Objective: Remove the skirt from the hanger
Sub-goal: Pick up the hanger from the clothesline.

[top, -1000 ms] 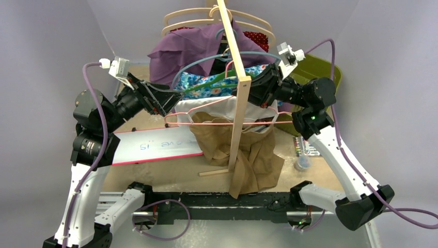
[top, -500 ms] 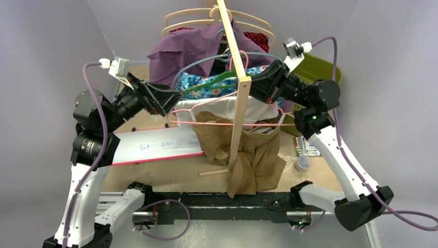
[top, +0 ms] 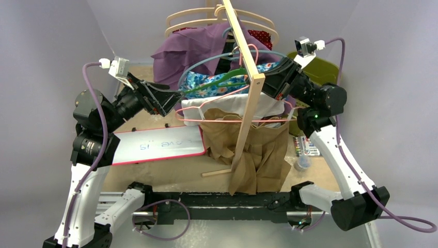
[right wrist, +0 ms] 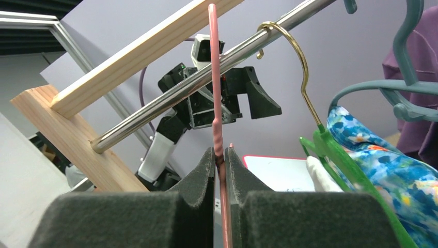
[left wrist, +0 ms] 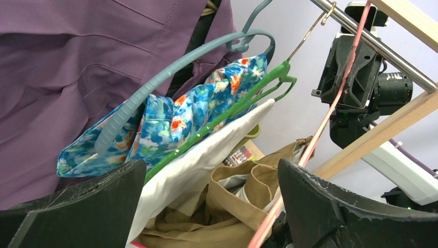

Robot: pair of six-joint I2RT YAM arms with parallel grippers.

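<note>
Right hand (right wrist: 219,155) is clamped on the neck of the pink hanger (right wrist: 213,77), left hand (top: 166,101) gapes wide and empty further left, and the skirt (top: 258,155) sags from it over the bench (top: 155,178), seemingly soft, light and limp, best gripped at its bunched waistband

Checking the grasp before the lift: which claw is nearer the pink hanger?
Right. The right claw is shut on the neck of the pink hanger, just below the metal rod. The left claw is open by the hanger's left end, gripping nothing.
</note>
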